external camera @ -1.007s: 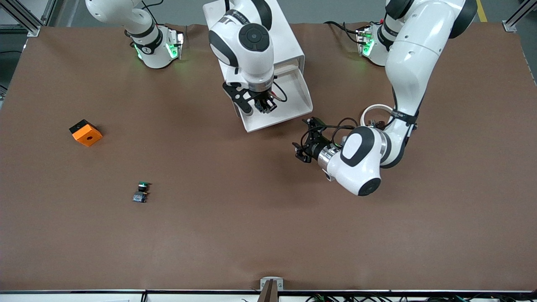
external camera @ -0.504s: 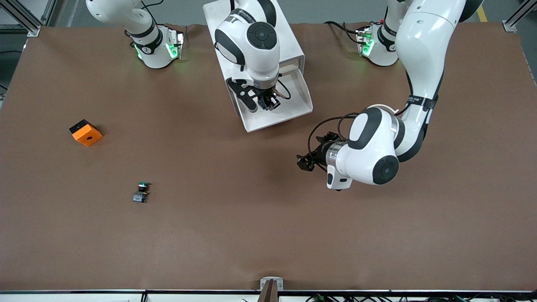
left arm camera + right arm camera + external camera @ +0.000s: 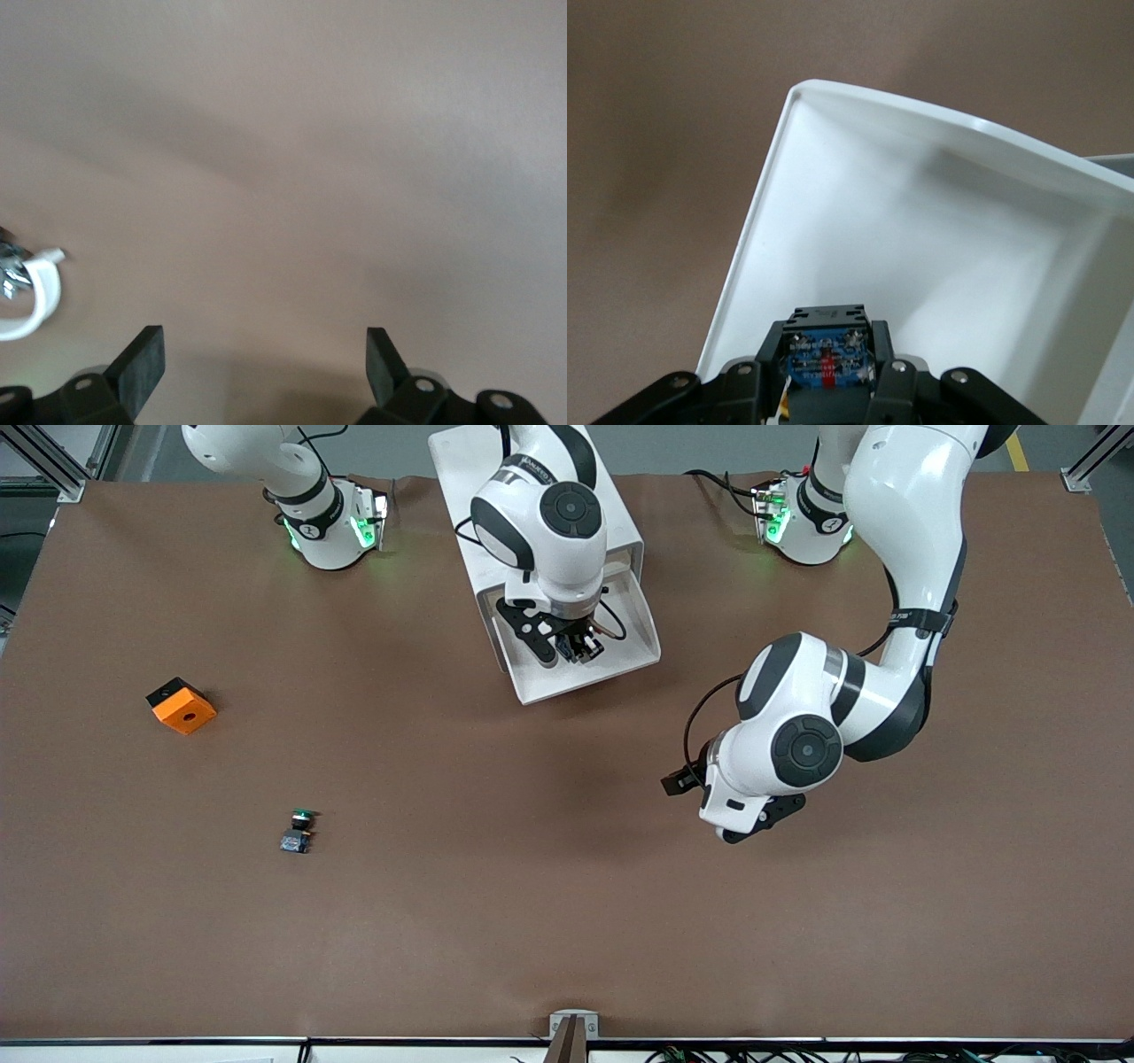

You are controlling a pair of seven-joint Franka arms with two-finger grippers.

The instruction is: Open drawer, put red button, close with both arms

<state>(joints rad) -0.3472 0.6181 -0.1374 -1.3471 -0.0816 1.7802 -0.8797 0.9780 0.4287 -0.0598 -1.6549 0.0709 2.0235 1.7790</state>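
Left pincer (image 3: 261,367): fingers spread wide, nothing between them, over bare counter (image 3: 532,921).
Right pincer (image 3: 830,376): clamped on the red button (image 3: 828,356), over the pulled-out drawer (image 3: 633,642).
Cabinet (image 3: 611,522): between the arm bases.

No lettering can be read.

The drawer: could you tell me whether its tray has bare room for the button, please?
Yes. The open drawer shows a bare white floor below the right gripper, which holds the red button over it. The left gripper hangs open over bare table. The cabinet end is crowded by the right arm.
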